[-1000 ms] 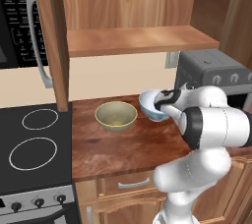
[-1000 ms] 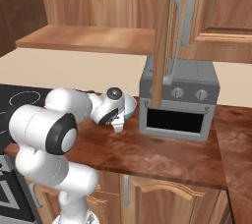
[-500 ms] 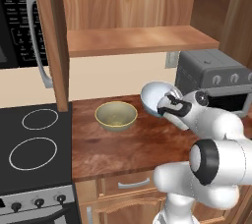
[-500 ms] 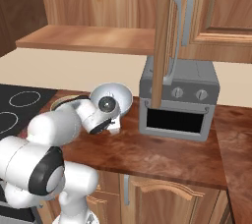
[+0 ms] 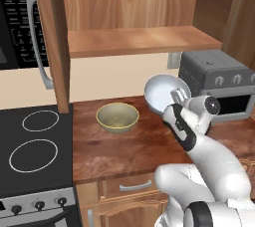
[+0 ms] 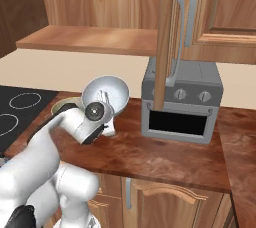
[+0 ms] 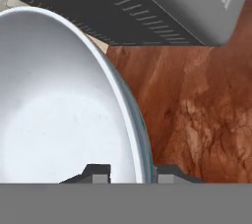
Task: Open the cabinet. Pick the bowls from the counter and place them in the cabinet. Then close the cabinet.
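Starting at the left of the left base view, a black stovetop (image 5: 35,146) with white rings lies beside the reddish-brown wood-grain surface (image 5: 119,149), and the edge of an open cabinet door (image 5: 55,42) of warm brown wood hangs above their meeting line. Behind that door the cabinet (image 5: 139,39) stands open, its lower shelf bare wood. On the surface below sits the olive-yellow bowl (image 5: 117,117), upright and untouched, near the stovetop's edge. Just to its right the claw (image 5: 174,100) is clamped on the rim of the white bowl (image 5: 160,91), which is lifted off the surface and tipped so its pale inside faces the camera. The hand view shows one fingertip (image 7: 98,173) inside the white bowl (image 7: 59,100) and the other outside its rim, with the wood grain underneath. In the right base view the same bowl (image 6: 106,93) is held up over the surface (image 6: 165,157), left of a grey toaster oven (image 6: 181,103), in front of which hangs the other cabinet door with its long grey bar handle (image 6: 176,37).
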You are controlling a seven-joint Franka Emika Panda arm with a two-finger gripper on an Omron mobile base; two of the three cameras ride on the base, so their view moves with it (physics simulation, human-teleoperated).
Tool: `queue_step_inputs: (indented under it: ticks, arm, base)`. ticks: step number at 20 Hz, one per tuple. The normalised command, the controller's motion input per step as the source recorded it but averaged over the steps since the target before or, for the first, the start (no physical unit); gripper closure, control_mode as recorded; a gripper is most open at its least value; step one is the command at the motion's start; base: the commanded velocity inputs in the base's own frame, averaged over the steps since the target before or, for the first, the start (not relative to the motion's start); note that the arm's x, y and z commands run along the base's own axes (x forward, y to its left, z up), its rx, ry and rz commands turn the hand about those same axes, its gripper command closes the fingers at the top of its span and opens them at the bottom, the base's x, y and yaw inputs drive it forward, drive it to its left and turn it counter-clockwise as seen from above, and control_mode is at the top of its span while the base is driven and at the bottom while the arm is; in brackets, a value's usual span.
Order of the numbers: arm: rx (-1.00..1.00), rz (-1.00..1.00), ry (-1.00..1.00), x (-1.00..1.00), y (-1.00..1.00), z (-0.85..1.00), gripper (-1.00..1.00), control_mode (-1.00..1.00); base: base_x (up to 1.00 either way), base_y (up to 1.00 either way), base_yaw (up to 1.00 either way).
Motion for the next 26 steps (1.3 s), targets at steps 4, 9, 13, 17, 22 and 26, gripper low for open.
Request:
queue_step_inputs:
  ticks: [4, 9, 13, 17, 22, 26]
  arm:
    - [-0.04, -0.05, 0.11, -0.53, 0.00, 0.90, 1.00, -1.00]
    - [-0.03, -0.04, 0.15, -0.59, 0.00, 0.75, 1.00, -1.00]
    - [-0.02, -0.04, 0.15, -0.58, 0.00, 0.92, 1.00, -1.00]
    - [-0.02, -0.03, 0.14, -0.63, 0.00, 0.88, 1.00, -1.00]
    - [0.00, -0.02, 0.13, -0.67, 0.00, 0.50, 1.00, -1.00]
    - [0.01, -0.02, -0.09, -0.70, -0.07, 0.00, 1.00, -1.00]
  base:
    - [0.00, 0.00, 0.00]
    - [0.00, 0.00, 0.00]
    - [0.00, 0.00, 0.00]
    - [0.00, 0.00, 0.00]
    - [0.00, 0.00, 0.00]
    - [0.00, 0.00, 0.00]
